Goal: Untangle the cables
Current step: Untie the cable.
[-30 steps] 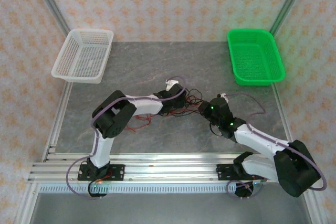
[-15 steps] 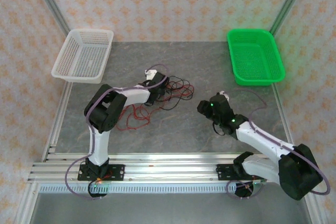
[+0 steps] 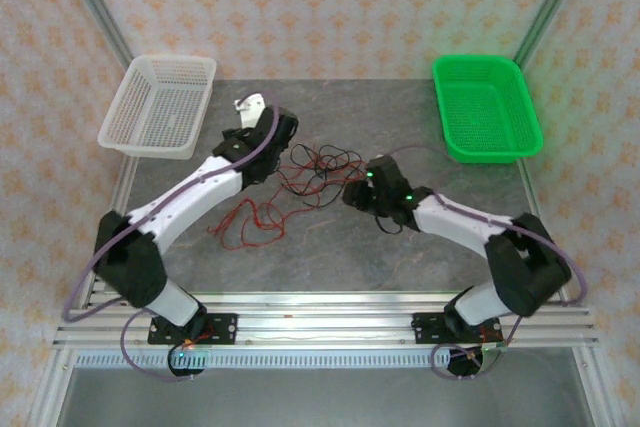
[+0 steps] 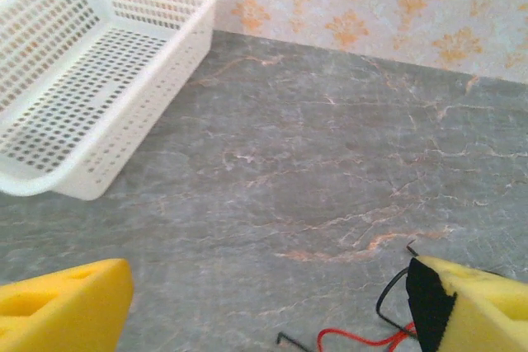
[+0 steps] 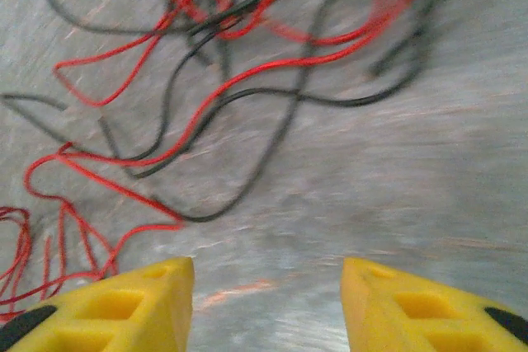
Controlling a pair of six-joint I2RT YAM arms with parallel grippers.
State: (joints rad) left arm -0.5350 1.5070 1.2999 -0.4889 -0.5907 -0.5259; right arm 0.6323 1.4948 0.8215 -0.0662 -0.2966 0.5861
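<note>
Two end effectors are standing released, neither gripping anything. Nearest, the cables (image 3: 300, 182) are lying on the bench (image 3: 400, 262), red loops trailing toward the arm bases and the red-and-black knot lying beyond. The right end effector (image 5: 264, 278) is hovering just beside that knot; it should be closing on one single strand, clear of crossings. Farther off, the left end effector (image 4: 268, 294) is gaping near the white basket (image 4: 91, 72), strand ends lying well below its fingers. Slow, opposed pulls are advisable.

Your table (image 3: 330, 247) looks like matt grey veined stone. The white basket (image 4: 82, 80) and green basket (image 3: 487, 107) are perforated plastic, slightly glossy. The cables (image 5: 219, 26) have smooth sheathing. The pads (image 4: 58, 307) of the left gripper (image 4: 264, 319) look foamy and matt.
</note>
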